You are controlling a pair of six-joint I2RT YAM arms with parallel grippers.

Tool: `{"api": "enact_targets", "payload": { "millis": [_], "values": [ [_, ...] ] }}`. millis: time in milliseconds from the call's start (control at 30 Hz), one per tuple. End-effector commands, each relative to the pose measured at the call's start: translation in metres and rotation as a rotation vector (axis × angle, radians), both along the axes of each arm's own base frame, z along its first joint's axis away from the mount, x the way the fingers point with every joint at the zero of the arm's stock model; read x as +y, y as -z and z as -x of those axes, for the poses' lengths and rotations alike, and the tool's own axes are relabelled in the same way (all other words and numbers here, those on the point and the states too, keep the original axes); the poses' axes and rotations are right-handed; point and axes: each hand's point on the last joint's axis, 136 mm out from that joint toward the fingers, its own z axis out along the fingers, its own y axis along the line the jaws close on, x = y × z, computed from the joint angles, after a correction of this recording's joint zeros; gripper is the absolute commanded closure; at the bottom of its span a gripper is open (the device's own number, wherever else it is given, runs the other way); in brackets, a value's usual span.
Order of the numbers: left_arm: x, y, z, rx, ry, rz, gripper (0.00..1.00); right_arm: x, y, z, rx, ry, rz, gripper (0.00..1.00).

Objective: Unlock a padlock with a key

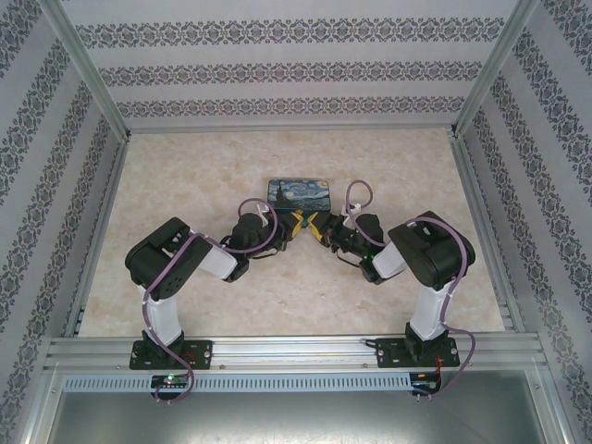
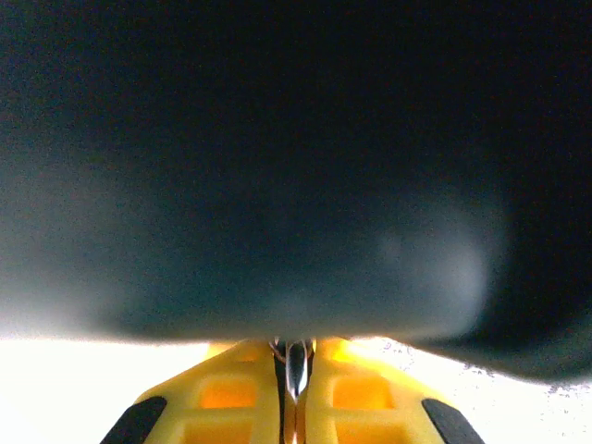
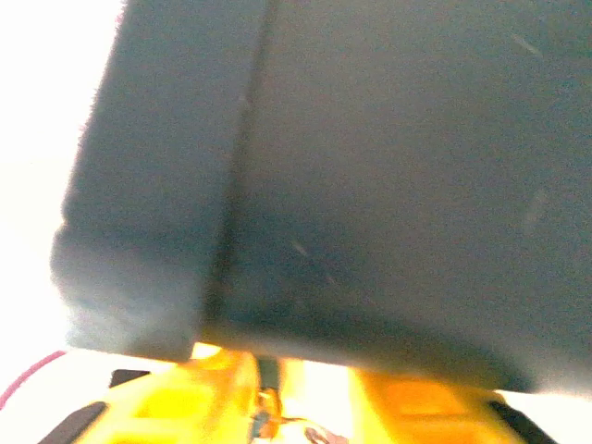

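Both grippers meet just in front of the blue painted tin [image 1: 299, 192]. Up close, the tin [image 2: 277, 166] is a dark blur above the fingers. My left gripper [image 2: 296, 350] is shut on a thin silvery metal piece [image 2: 297, 368] standing upright between its yellow fingers. I cannot tell whether that piece belongs to the padlock or the key. My right gripper [image 3: 314, 388] stands open just in front of the tin [image 3: 370, 185]. A small dark bit [image 3: 266, 377] sits against its left finger, too blurred to name. From above, the left gripper [image 1: 292, 222] and right gripper [image 1: 315, 228] hide both small things.
The marble tabletop [image 1: 185, 176] stretches left, right and behind the tin. Aluminium rails [image 1: 296, 350] run along the near edge, and patterned walls close in the sides and back. Purple cables [image 1: 356, 196] loop over both wrists.
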Motion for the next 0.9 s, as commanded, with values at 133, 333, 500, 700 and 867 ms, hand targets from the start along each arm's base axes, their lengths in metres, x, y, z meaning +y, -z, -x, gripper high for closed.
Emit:
{"api": "enact_targets", "payload": {
  "millis": [133,333,500,700,867],
  "values": [
    [-0.025,0.002,0.024,-0.065,0.133,-0.012,1.00,-0.010,-0.009,0.017,-0.054,-0.029,0.044,0.48],
    [-0.022,0.006,0.021,-0.061,0.132,-0.031,1.00,-0.026,0.007,0.042,-0.027,-0.048,0.088,0.42],
    [-0.022,0.010,0.020,-0.058,0.137,-0.049,1.00,-0.029,0.001,0.053,-0.052,-0.067,0.106,0.42],
    [-0.021,0.011,0.020,-0.053,0.141,-0.054,1.00,-0.033,-0.004,0.061,-0.093,-0.094,0.188,0.48],
    [-0.022,0.011,0.021,-0.053,0.148,-0.054,1.00,-0.041,0.002,0.067,-0.134,-0.120,0.412,0.54]
  ]
}}
